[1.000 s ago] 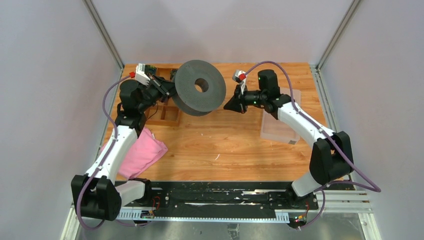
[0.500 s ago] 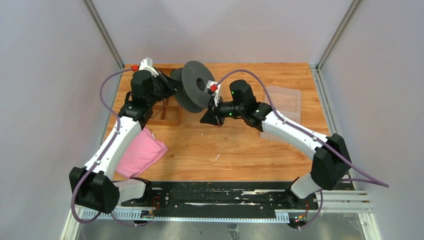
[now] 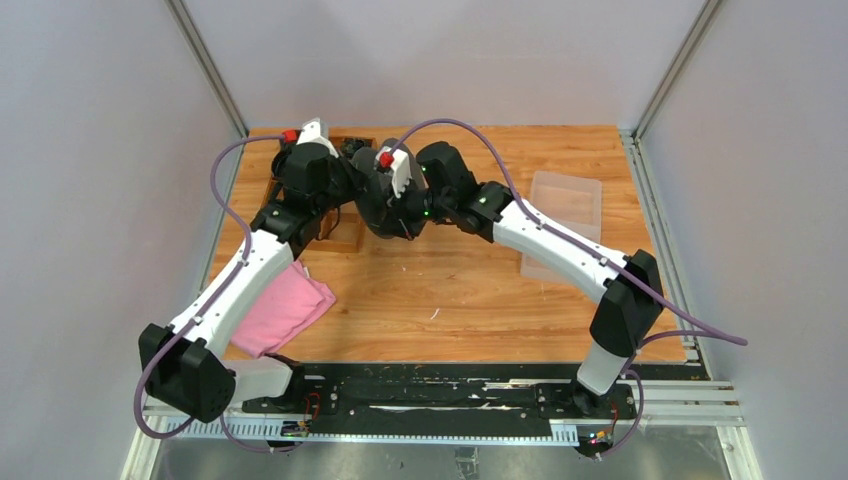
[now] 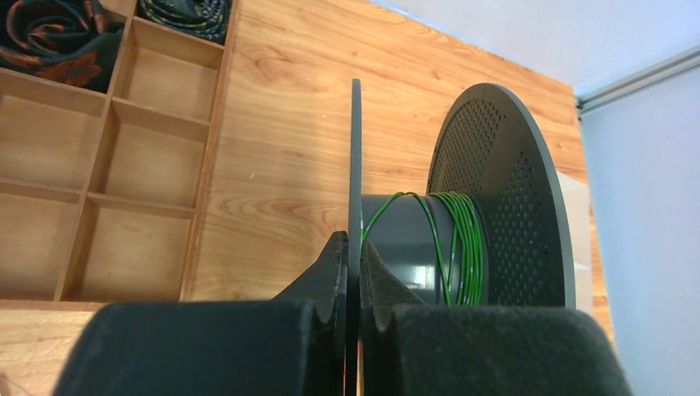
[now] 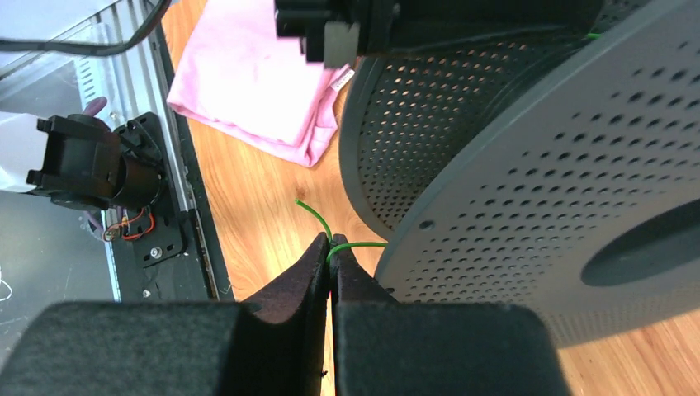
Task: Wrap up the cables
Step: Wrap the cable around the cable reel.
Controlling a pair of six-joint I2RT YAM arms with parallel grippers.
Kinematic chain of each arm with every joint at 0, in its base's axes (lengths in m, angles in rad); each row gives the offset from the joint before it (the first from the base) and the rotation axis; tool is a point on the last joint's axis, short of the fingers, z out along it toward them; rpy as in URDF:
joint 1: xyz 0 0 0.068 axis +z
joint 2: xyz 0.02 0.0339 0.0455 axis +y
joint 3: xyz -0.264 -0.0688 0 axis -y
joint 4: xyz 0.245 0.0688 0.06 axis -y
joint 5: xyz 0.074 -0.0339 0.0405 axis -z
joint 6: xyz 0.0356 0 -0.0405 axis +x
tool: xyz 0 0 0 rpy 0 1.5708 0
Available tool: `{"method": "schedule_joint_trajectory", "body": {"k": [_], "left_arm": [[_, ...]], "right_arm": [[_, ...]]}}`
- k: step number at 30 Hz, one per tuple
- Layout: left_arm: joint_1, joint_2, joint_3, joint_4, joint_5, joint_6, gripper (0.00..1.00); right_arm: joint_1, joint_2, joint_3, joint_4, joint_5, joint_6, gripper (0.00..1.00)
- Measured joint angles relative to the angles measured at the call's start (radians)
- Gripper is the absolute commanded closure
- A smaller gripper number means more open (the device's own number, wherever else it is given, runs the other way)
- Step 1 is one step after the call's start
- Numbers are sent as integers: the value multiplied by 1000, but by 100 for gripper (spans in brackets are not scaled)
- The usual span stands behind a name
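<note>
Your right gripper (image 5: 330,247) has swung across from the right to the spool (image 5: 536,206), carrying the cable (image 5: 314,216) around it, so another turn is likely going on. It is clenched on the green strand's free end. Your left gripper (image 4: 353,247) clamps the spool's near flange, with the wound cable just beyond.

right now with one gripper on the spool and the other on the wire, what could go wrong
1. The right gripper pinches the green wire near its end, with only a short tail past the fingertips. A tug could pull it free.
2. The left gripper holds the spool only by the thin edge of one flange, so the spool might pivot or slip.
3. The top view shows the two grippers crowded together at the spool, so they could collide.
</note>
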Motion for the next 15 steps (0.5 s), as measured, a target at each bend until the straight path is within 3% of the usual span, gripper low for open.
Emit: {"method": "schedule_joint_trajectory", "body": {"k": [15], "left_arm": [[-133, 108, 89, -50, -85, 199, 100]], "right_arm": [[4, 25, 68, -151, 118, 29, 99]]}}
